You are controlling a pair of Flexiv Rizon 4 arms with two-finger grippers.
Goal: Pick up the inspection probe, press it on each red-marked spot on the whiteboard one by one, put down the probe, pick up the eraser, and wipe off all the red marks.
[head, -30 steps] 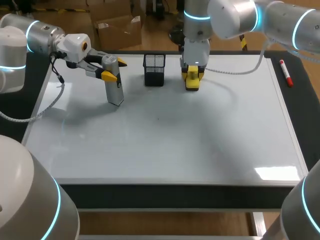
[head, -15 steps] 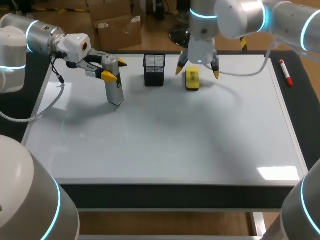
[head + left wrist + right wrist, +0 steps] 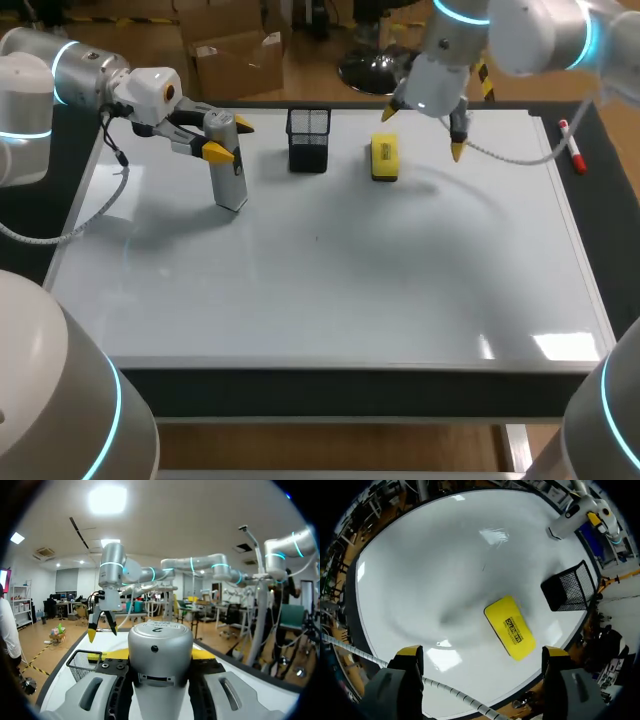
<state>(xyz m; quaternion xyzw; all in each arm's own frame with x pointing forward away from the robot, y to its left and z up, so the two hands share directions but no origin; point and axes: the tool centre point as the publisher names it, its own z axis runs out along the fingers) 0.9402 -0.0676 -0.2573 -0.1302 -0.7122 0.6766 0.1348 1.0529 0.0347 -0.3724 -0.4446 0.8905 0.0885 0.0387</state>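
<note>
The inspection probe (image 3: 229,165), a grey cylinder, stands slightly tilted at the whiteboard's (image 3: 330,280) back left. My left gripper (image 3: 226,139) is shut on its upper part. In the left wrist view the probe (image 3: 160,645) fills the gap between the yellow fingertips (image 3: 118,653). The yellow eraser (image 3: 384,158) lies flat on the board at the back middle. My right gripper (image 3: 423,133) hangs open above and to the right of it, holding nothing. In the right wrist view the eraser (image 3: 510,627) lies ahead of the wide-spread right gripper (image 3: 482,654). I see no red marks on the board.
A black mesh basket (image 3: 308,138) stands between the probe and the eraser, and shows beside the eraser in the right wrist view as basket (image 3: 570,587). A red marker (image 3: 572,146) lies off the board's right rim.
My right gripper opened, let go of the eraser, then rose and swung to the right. The eraser stayed on the board. The left arm and probe kept still.
</note>
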